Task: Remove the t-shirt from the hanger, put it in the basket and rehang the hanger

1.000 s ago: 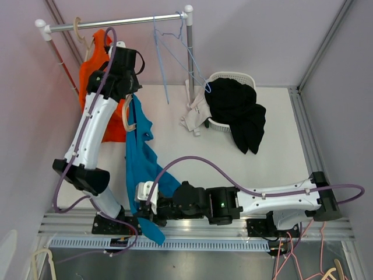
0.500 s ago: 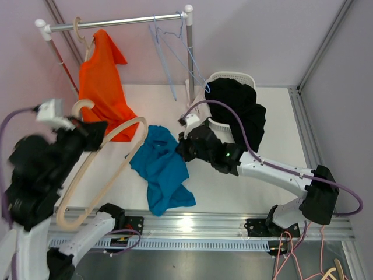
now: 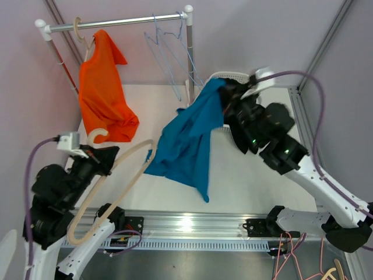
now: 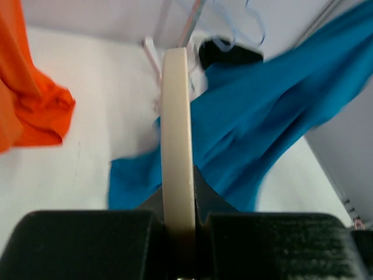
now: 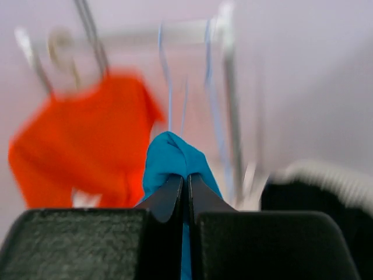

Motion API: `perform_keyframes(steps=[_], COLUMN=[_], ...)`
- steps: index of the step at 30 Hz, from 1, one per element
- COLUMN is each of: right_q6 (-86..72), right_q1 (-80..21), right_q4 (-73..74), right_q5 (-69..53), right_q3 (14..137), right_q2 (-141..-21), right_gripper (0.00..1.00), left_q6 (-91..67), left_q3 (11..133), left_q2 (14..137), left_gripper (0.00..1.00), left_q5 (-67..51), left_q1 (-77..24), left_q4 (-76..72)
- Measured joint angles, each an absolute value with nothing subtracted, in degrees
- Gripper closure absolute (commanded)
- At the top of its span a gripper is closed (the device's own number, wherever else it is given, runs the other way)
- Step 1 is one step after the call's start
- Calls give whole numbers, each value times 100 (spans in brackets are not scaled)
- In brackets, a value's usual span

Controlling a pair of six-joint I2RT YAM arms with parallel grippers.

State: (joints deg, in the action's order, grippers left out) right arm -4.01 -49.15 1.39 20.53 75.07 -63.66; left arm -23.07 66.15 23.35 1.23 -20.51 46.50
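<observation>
The blue t-shirt [image 3: 189, 137] hangs in the air over the table, off the hanger. My right gripper [image 3: 224, 88] is shut on its top end near the basket; the wrist view shows the cloth [image 5: 170, 157] pinched between the jaws. My left gripper [image 3: 105, 156] is shut on the cream wooden hanger [image 3: 108, 195], held bare at the left, its hook [image 3: 97, 136] pointing up. In the left wrist view the hanger [image 4: 176, 128] runs straight out between the jaws, with the blue shirt [image 4: 256, 122] beyond it.
An orange shirt [image 3: 105, 87] hangs on the rail [image 3: 116, 23] at the back left, with several empty blue wire hangers [image 3: 172, 49] beside it. A white basket [image 3: 233, 77] with black clothes [image 3: 240, 133] stands at the back right.
My right gripper has lifted the blue shirt from the table up and to the right, towards the basket. The left arm has shifted slightly with the bare hanger.
</observation>
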Motion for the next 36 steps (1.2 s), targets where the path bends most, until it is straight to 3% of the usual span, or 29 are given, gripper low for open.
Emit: perform_keyframes(steps=[7,14,20,31,36], right_q6=[893,628,-60,-598,-913], right_q1=[-3651,-2696,-2141,-1702,-1675], right_q4=[-2268,-2373,-2091,-676,235], right_q5=[1313,1066,1017,860,1024], right_q3=[10368,15642,14503,14455,12842], right_q2=[-7922,-11561,-11793,-11861,-11107], right_gripper=[100,100,100,100,100], left_q6=[-2394,-2327,-2237,-2091,-2095], left_q3=[6128,6375,6624,7218,7699], left_q2=[2637,2998,3529,4709,5301], left_gripper=[99,99,99,99,99], left_q5=[-222,-217,-123,375,252], left_q1=[-2051,-2051,-2051,-1872,-1063], left_q4=[4421,4150,4016,3811,3839])
